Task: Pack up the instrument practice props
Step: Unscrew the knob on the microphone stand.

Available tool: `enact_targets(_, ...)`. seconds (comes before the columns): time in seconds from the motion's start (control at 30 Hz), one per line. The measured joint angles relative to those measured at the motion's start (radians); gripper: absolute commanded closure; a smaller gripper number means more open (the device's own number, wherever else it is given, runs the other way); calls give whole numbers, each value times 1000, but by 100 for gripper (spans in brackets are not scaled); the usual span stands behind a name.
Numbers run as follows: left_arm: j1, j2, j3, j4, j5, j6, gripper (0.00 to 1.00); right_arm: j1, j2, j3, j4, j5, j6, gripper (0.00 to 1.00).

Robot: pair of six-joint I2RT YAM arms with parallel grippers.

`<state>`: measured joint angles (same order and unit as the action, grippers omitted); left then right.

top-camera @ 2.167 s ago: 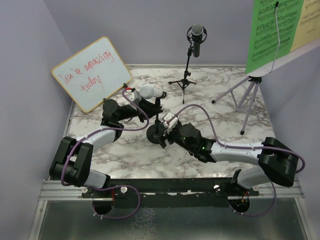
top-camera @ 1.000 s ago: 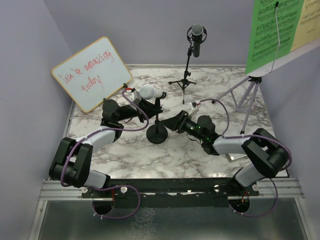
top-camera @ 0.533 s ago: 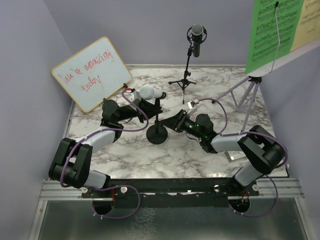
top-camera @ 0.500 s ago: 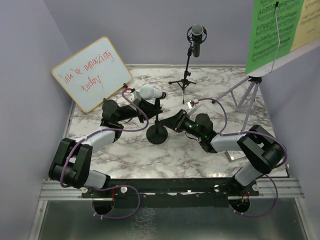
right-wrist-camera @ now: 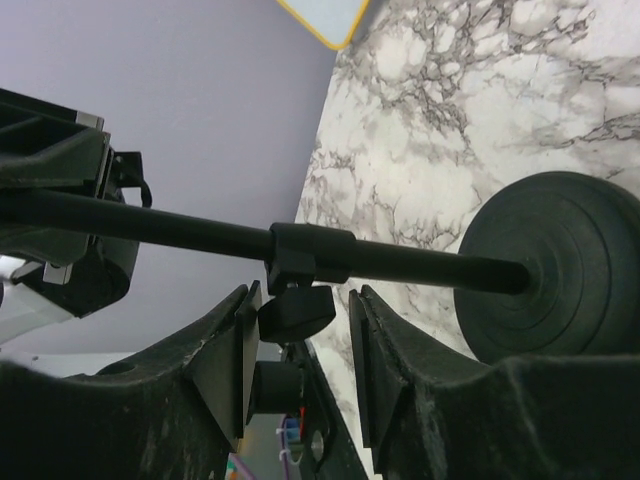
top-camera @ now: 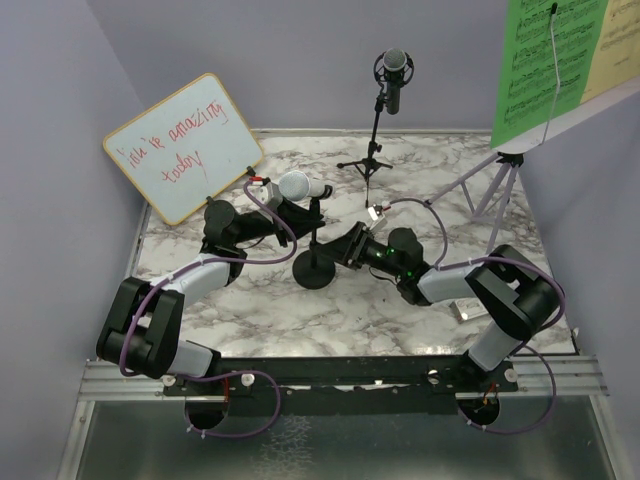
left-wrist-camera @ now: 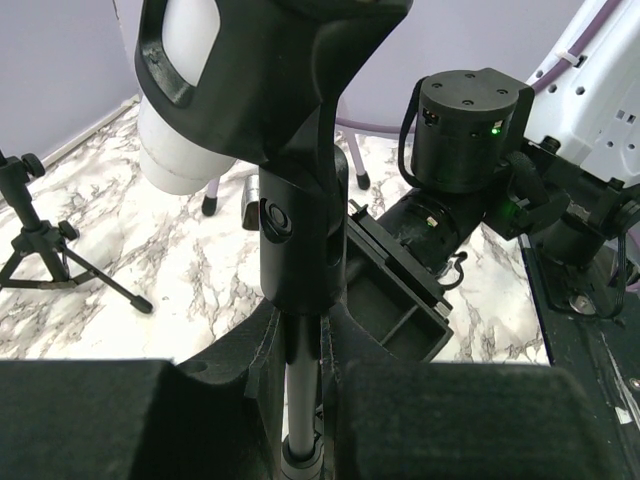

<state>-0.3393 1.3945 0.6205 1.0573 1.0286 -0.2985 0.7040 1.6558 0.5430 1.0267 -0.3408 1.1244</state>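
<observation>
A grey-headed microphone sits in the clip of the black round-base mic holder. My left gripper is shut on the holder's pole just below the clip. My right gripper is held above the table and is open, its jaws on either side of the pole's clamp knob, near the base disc. The second microphone stands on the black tripod at the back. The green sheet and yellow sheet rest on the lilac rack at the far right.
The wood-framed whiteboard leans against the left wall behind my left arm. A small flat white device lies by my right arm's elbow. The rack's legs spread over the right rear of the marble table.
My right arm has turned its gripper, which is now at the pole's knob. My left arm has not moved.
</observation>
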Motion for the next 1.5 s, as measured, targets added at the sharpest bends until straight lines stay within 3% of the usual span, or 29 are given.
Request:
enact_targets(0.67,-2,0,0,0,0,0,100,-38,2,-47,80,-45,55,60)
enact_targets(1.07,-3,0,0,0,0,0,100,-39,13,-46,97,-72,58,92)
enact_targets(1.2,-2,0,0,0,0,0,100,-43,22,-33,96,-107,-6,100)
enact_targets(1.3,-2,0,0,0,-2,1,100,-45,22,-14,72,-134,-102,100)
enact_targets(1.5,2,0,0,0,-9,7,100,-45,-9,36,-38,-167,-425,100)
